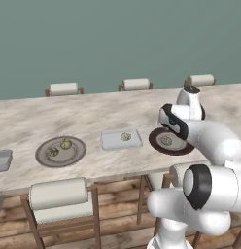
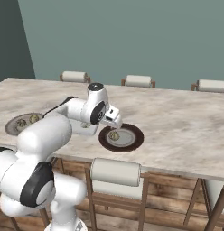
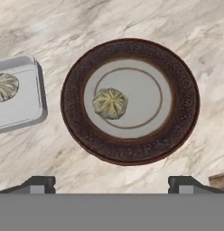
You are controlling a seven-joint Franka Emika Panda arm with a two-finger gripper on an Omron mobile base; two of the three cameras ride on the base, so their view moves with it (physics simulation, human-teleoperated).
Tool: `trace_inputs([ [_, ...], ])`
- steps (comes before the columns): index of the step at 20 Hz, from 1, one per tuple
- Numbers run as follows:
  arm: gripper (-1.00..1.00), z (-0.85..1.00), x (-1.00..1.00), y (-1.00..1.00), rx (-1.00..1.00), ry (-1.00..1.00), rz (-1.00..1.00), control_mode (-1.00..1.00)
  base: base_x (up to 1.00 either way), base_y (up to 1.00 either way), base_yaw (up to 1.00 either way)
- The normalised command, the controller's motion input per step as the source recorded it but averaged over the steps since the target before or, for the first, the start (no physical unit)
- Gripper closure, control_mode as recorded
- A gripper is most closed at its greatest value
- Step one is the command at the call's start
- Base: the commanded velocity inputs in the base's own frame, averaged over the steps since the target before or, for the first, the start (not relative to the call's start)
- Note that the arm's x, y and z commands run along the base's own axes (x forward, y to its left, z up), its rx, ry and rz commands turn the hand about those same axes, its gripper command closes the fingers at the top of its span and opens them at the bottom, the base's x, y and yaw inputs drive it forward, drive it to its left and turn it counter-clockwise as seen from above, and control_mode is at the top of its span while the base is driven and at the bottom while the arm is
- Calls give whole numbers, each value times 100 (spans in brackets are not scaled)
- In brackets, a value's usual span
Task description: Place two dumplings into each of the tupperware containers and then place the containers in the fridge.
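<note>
My gripper (image 3: pixel 112 184) hangs open above a dark brown-rimmed plate (image 3: pixel 130 46) that holds one dumpling (image 3: pixel 110 103). The fingers stand wide apart with nothing between them. From the base views the hand (image 1: pixel 174 122) hovers over that plate (image 1: pixel 156 141) and its dumpling (image 1: pixel 166 141) near the counter's front edge. To the plate's left lies a light-grey tupperware container (image 1: pixel 112 142) with one dumpling (image 1: pixel 125 136) inside, also seen as the container (image 3: pixel 25 106) with its dumpling (image 3: pixel 5 86). Another grey container (image 1: pixel 2 159) is cut off by the left edge. The fridge is out of view.
Further left a lighter round plate (image 1: pixel 76 158) carries two dumplings (image 1: pixel 65 144). The marble counter (image 1: pixel 93 114) runs wide, with padded stools (image 1: pixel 59 194) along the near side and more stools (image 1: pixel 136 84) along the far side.
</note>
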Motion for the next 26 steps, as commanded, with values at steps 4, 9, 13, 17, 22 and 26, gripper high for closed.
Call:
trace_inputs([
  [4, -100, 0, 1, -7, 0, 12, 0, -100, 0, 0, 0],
  [9, -100, -2, 38, -12, 1, 15, 0, -100, 0, 0, 0],
  [13, -100, -6, 50, -9, 1, 14, 0, -100, 0, 0, 0],
  [17, -100, -47, 57, 0, 0, 13, 0, -100, 0, 0, 0],
  [22, -100, -67, 50, -2, 4, 12, 0, -100, 0, 0, 0],
  [26, -100, -54, 39, -22, 7, 9, 0, -100, 0, 0, 0],
])
